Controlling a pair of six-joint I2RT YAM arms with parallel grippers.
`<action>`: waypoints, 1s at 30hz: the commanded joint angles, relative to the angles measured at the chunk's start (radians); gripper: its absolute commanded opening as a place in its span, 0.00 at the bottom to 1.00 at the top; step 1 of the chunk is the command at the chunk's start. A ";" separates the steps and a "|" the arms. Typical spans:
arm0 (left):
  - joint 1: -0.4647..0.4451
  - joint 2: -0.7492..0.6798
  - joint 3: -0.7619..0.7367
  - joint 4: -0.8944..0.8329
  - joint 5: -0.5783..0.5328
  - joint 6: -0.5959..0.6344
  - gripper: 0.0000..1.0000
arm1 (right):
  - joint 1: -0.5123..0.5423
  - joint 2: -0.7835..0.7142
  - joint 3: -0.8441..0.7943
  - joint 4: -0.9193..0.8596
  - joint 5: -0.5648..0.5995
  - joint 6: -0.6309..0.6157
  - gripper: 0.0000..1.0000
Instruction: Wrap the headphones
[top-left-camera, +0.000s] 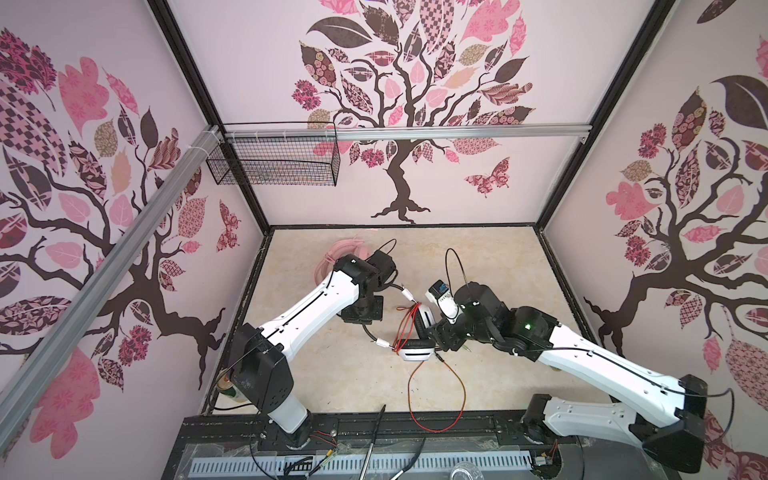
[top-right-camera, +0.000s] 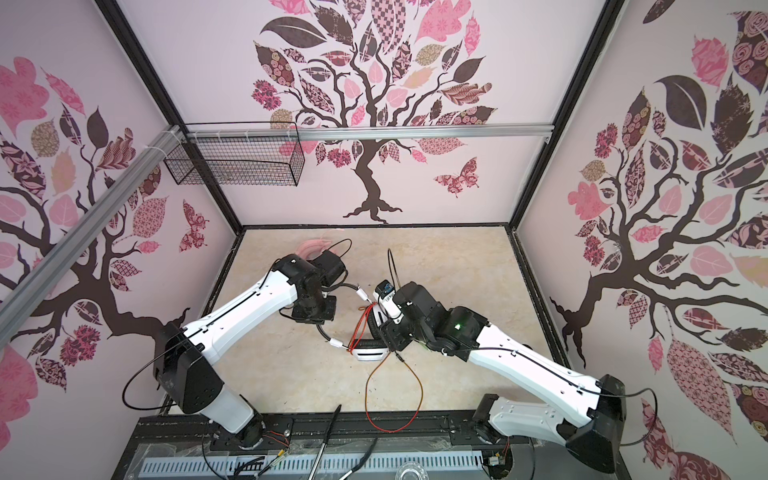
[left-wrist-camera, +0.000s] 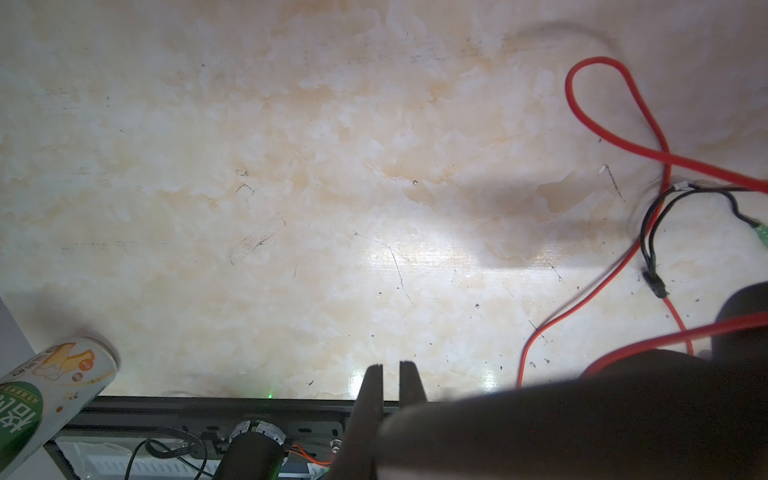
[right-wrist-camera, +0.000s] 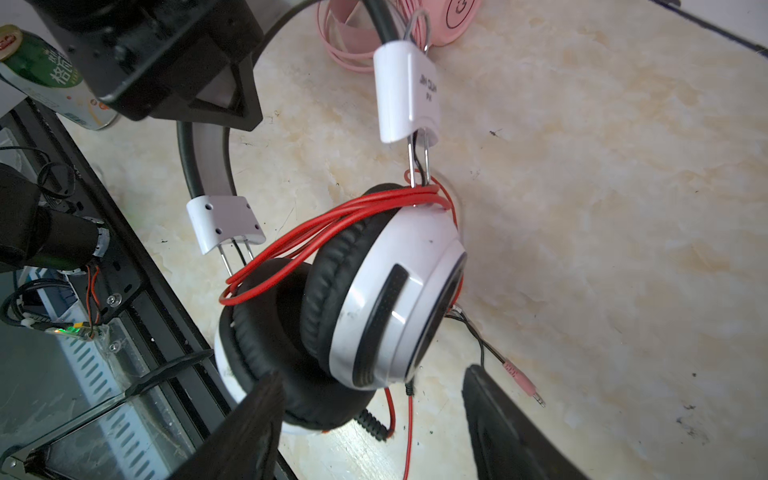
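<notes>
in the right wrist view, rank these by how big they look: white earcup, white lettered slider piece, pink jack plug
1. white earcup, clearly the largest, though it also sits close to the camera
2. white lettered slider piece
3. pink jack plug, by far the smallest

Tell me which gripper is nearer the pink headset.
Left. The left gripper is just in front of the pink headset. The right gripper is farther off, open around the earcups of the white headset.
</notes>
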 joint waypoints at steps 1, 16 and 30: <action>0.003 -0.024 0.016 0.029 0.073 -0.014 0.00 | 0.002 0.050 -0.003 0.026 -0.008 0.038 0.71; -0.030 0.001 0.001 0.068 0.118 -0.051 0.00 | 0.008 0.156 0.015 0.075 0.130 0.046 0.76; -0.036 0.008 -0.033 0.098 0.212 -0.038 0.00 | 0.005 0.173 0.023 0.074 0.315 0.049 0.33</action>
